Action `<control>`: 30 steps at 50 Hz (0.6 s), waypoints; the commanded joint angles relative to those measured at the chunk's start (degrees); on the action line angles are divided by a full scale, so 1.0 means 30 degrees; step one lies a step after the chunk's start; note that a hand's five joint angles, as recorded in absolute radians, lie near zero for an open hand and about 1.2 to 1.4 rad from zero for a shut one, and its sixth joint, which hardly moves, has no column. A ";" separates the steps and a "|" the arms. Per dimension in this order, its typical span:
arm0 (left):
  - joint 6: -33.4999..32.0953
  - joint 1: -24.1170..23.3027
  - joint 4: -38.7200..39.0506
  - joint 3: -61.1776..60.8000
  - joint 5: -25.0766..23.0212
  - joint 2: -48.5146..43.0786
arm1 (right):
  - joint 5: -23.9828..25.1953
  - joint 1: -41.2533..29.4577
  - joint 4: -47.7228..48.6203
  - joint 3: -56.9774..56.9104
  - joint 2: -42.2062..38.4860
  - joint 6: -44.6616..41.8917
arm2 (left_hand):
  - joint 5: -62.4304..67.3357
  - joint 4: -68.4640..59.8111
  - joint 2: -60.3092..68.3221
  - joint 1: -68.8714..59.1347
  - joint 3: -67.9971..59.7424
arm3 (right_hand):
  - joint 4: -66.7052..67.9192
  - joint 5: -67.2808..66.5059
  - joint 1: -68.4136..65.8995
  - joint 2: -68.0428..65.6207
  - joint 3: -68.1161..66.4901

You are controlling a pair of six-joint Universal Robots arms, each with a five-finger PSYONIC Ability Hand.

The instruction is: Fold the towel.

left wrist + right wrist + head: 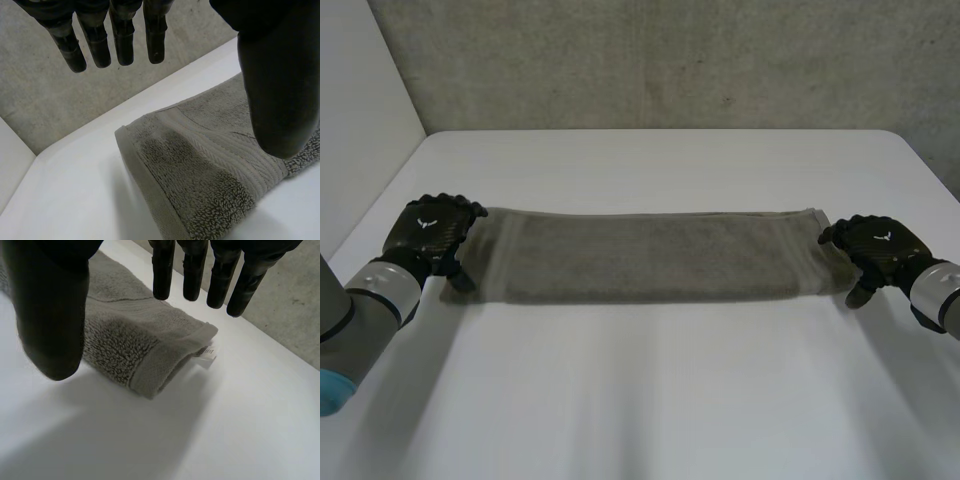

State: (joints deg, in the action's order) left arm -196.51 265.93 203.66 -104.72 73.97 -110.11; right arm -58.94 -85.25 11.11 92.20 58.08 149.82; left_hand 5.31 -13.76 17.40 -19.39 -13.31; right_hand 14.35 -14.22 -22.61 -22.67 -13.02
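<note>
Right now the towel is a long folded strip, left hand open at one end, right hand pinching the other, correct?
The right hand is open too: the right wrist view shows its fingers straight, apart from the thumb, no cloth between them. The towel and left hand are as you say.

A white table carries one grey towel, folded into a long strip lying flat across its middle.

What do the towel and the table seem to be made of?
The towel looks like grey-brown terry cloth, probably cotton: a looped, fuzzy pile with a flat woven band near its end. The table has a smooth, white, matte top, perhaps laminate or painted board; the look leaves that open.
</note>
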 commanded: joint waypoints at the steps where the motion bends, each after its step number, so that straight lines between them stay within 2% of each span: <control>1: -0.0063 -0.0051 0.0112 -0.0279 -0.0018 0.0139 | -0.0012 -0.0090 0.0836 -0.0381 -0.0902 0.0041 | 0.0150 0.1252 -0.0543 0.1209 0.1103 | -0.1450 -0.3632 -0.4168 -0.4148 0.1006; 5: -0.0063 -0.0080 0.0259 -0.0338 -0.0018 0.0256 | -0.0012 -0.0119 0.0924 -0.0586 -0.1253 -0.0018 | 0.0150 0.1252 -0.0543 0.1209 0.1103 | -0.1450 -0.4479 -0.5015 -0.4995 0.1006; 10: -0.0063 -0.0021 0.0347 -0.0396 -0.0018 0.0315 | 0.0017 -0.0148 0.0924 -0.0938 -0.1636 -0.0047 | 0.0150 0.1252 -0.0543 0.1209 0.1103 | -0.1450 -0.8071 -0.8607 -0.8587 0.1006; 11: -0.0063 -0.0021 0.0347 -0.0397 -0.0018 0.0315 | 0.0017 -0.0148 0.0924 -0.0996 -0.1694 -0.0076 | 0.0150 0.1252 -0.0543 0.1209 0.1103 | -0.1450 -1.0180 -1.0717 -1.0697 0.1006; 12: -0.0063 -0.0021 0.0347 -0.0426 -0.0018 0.0315 | 0.0017 -0.0148 0.0924 -0.0997 -0.1694 -0.0076 | 0.0095 0.1252 -0.0599 0.1264 0.1103 | -0.1450 -1.0201 -1.0738 -1.0718 0.1006; 14: -0.0063 -0.0021 0.0347 -0.0426 0.0011 0.0315 | 0.0017 -0.0148 0.0924 -0.1143 -0.1753 -0.0047 | 0.0094 0.1252 -0.0599 0.1265 0.1103 | -0.1450 -1.4834 -1.5371 -1.5351 0.1006; 15: -0.0063 -0.0021 0.0347 -0.0426 0.0011 0.0344 | 0.0017 -0.0148 0.0924 -0.1144 -0.1753 -0.0047 | 0.0094 0.1252 -0.0599 0.1265 0.1103 | -0.1450 -1.4855 -1.5392 -1.5372 0.1006; 17: -0.0063 -0.0021 0.0376 -0.0426 -0.0018 0.0315 | 0.0017 -0.0119 0.0953 -0.1260 -0.1869 -0.0047 | 0.0094 0.1252 -0.0599 0.1265 0.1103 | -0.1450 -1.7587 -1.8123 -1.8103 0.1006; 24: -0.0063 -0.0021 0.0376 -0.0455 0.0011 0.0315 | 0.0075 0.0202 0.0895 -0.1699 -0.2251 -0.0047 | 0.0094 0.1252 -0.0599 0.1265 0.1103 | -0.1450 -1.8592 -1.9129 -1.9109 0.1006; 30: -0.0063 0.0008 0.0376 -0.0426 0.0011 0.0344 | 0.0076 0.1518 0.0661 -0.1788 -0.1842 -0.0018 | 0.0094 0.1252 -0.0599 0.1265 0.1103 | -0.1450 -1.8592 -1.9129 -1.9109 0.1006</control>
State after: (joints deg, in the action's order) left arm -196.70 265.91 204.79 -106.06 73.98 -109.14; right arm -58.74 -83.84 13.70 87.16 51.56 149.70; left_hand 5.31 -13.76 17.40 -19.39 -13.31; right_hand 14.35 -66.15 -74.88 -72.50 -13.02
